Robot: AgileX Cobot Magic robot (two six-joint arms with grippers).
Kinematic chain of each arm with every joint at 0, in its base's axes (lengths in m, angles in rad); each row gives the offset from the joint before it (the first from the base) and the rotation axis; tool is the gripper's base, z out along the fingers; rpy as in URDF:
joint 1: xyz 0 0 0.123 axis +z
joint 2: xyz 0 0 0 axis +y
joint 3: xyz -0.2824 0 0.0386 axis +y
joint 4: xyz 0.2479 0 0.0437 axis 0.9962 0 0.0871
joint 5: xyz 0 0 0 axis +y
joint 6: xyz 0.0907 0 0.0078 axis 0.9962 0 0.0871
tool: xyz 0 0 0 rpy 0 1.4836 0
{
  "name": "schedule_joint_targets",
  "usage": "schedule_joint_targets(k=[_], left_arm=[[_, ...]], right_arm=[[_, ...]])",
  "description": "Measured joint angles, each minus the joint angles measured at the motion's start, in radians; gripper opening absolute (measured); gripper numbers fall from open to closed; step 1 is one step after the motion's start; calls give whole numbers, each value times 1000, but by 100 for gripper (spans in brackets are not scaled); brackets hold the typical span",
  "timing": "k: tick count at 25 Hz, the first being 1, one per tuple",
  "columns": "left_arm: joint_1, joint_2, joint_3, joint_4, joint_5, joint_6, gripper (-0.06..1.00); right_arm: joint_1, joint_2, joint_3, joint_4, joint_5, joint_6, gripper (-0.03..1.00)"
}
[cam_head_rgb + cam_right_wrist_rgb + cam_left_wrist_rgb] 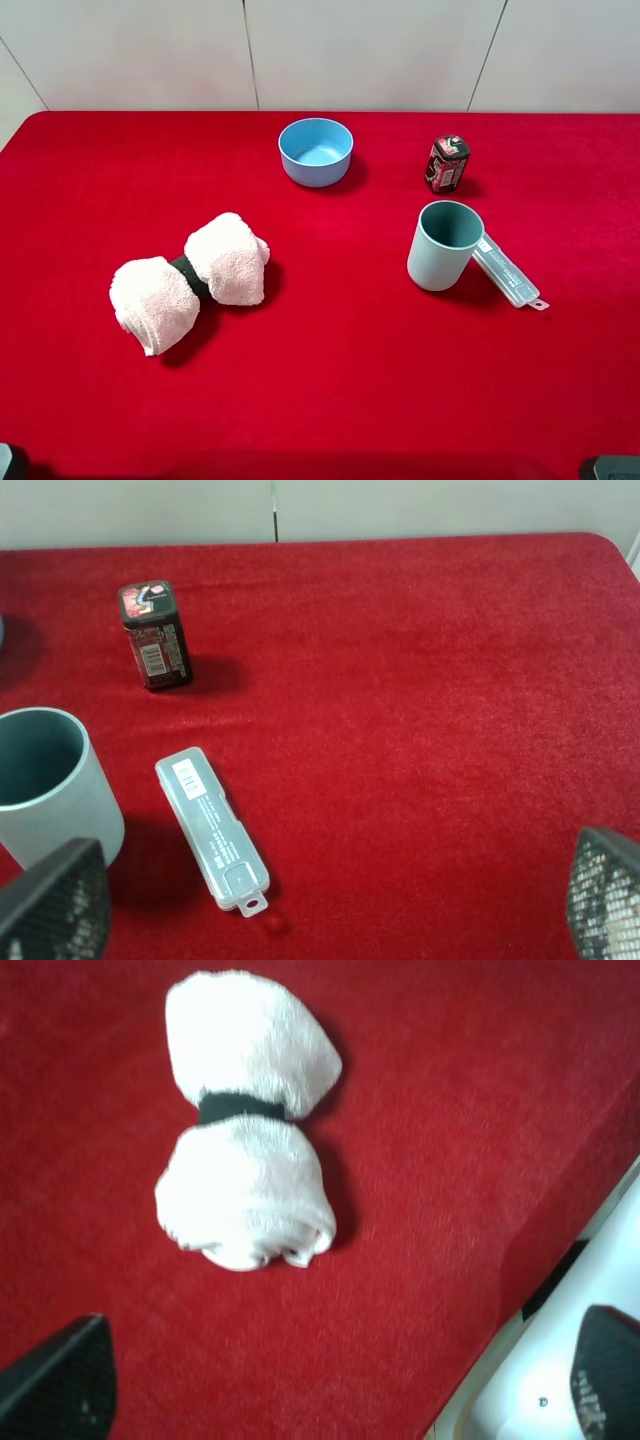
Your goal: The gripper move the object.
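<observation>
The teal-green cup [443,245] stands upright and empty on the red cloth, right of the middle. It also shows in the right wrist view [45,780], close to one fingertip [55,900]. My right gripper [330,900] is open and empty, apart from the cup, back near the front edge of the table. My left gripper [335,1385] is open and empty, above the cloth near the table's left edge, a little short of the rolled towel [245,1120]. In the high view only dark bits of the arms show at the bottom corners.
A clear plastic case [508,272] lies just right of the cup, touching or nearly so. A small red-black box [447,164] stands behind it. A light-blue bowl [315,150] sits at the back middle. A white rolled towel with a black band [190,280] lies at the left.
</observation>
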Motion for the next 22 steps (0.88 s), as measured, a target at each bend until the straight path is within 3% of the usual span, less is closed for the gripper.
schedule_joint_targets(k=[5, 10, 15, 22], left_arm=[[106, -83, 65, 0, 0, -15, 91], [304, -203, 135, -11, 0, -15, 91], [509, -315, 204, -81, -5, -13, 91], [725, -416, 243, -136, -75, 125, 91]], right_arm=[[0, 0, 0, 0, 0, 0, 69], [0, 0, 0, 0, 0, 0, 69], [0, 0, 0, 0, 0, 0, 69], [0, 0, 0, 0, 0, 0, 69]])
